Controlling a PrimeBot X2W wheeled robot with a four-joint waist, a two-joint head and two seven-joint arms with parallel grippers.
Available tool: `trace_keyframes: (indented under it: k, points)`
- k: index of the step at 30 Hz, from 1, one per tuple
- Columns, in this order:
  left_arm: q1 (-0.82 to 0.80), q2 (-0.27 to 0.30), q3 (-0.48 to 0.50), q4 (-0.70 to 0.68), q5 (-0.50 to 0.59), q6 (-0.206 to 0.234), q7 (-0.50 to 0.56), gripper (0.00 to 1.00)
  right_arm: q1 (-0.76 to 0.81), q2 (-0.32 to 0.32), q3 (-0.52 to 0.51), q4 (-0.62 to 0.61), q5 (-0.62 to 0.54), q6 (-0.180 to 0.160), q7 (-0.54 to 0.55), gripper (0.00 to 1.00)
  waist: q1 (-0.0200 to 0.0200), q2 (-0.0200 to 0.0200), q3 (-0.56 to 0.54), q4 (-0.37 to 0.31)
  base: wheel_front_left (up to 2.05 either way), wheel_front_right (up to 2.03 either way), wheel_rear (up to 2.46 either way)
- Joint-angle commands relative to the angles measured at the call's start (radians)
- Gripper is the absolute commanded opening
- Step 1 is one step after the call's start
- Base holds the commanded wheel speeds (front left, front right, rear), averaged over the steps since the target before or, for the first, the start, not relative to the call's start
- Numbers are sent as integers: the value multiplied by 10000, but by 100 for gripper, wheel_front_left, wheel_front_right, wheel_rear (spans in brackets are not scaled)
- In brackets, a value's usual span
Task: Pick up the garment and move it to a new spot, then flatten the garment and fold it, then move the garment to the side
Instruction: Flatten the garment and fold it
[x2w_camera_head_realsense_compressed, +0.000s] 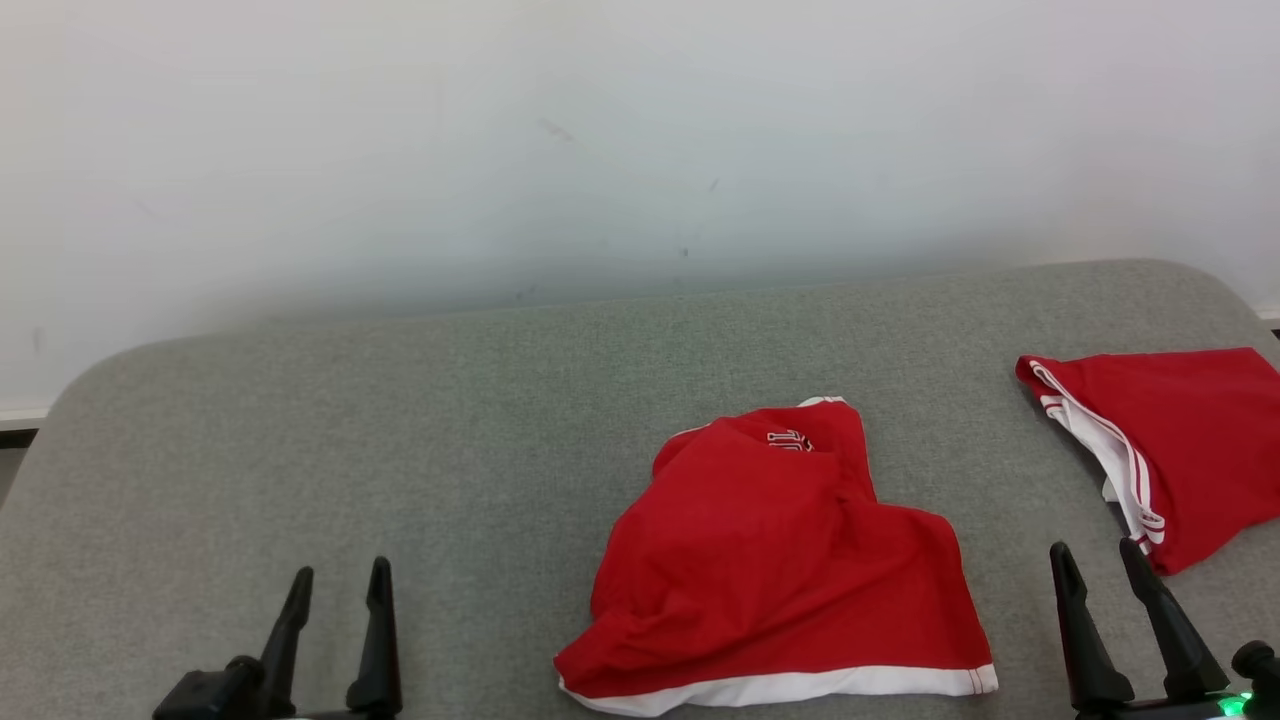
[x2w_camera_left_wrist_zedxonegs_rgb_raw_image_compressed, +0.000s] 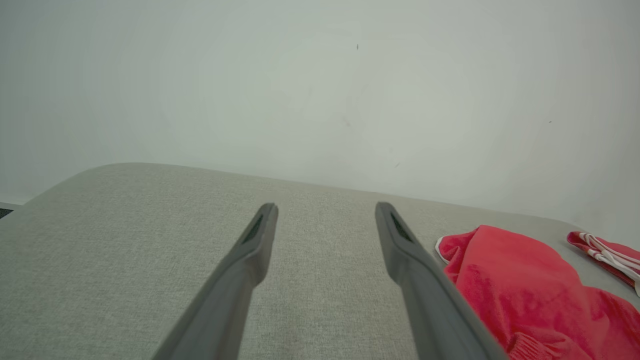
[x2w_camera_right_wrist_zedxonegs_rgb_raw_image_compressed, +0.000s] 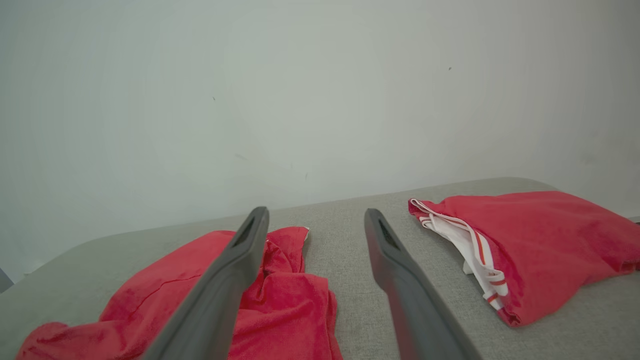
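Observation:
A crumpled red garment (x2w_camera_head_realsense_compressed: 770, 560) with a white hem lies on the grey padded surface (x2w_camera_head_realsense_compressed: 400, 450), just right of centre near the front edge. My left gripper (x2w_camera_head_realsense_compressed: 340, 572) stands open at the lower left, well to the left of the garment and holding nothing. My right gripper (x2w_camera_head_realsense_compressed: 1095, 550) stands open at the lower right, just off the garment's right side. In the left wrist view the garment (x2w_camera_left_wrist_zedxonegs_rgb_raw_image_compressed: 525, 290) lies to the right of the open left gripper (x2w_camera_left_wrist_zedxonegs_rgb_raw_image_compressed: 326, 206). In the right wrist view the garment (x2w_camera_right_wrist_zedxonegs_rgb_raw_image_compressed: 290, 300) lies under and left of the open right gripper (x2w_camera_right_wrist_zedxonegs_rgb_raw_image_compressed: 316, 211).
A second red garment (x2w_camera_head_realsense_compressed: 1190, 440) with white stripes lies folded at the right edge of the surface, just beyond my right gripper; it also shows as the folded garment (x2w_camera_right_wrist_zedxonegs_rgb_raw_image_compressed: 540, 235) in the right wrist view. A white wall (x2w_camera_head_realsense_compressed: 640, 150) rises behind the surface.

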Motion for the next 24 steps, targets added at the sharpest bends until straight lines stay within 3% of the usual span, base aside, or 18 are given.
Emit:
trace_keyframes:
  k: [1,24]
  points:
    - [129,-24,42,-37,127,-35,-3,100,84,-27,-20,-34,-69,-21,-82,100,0,0,7,2,0,0,0]
    - [-51,-101,-25,291,189,-237,-3,100,4,-70,28,483,-407,-21,-123,100,0,0,-91,110,0,0,0]
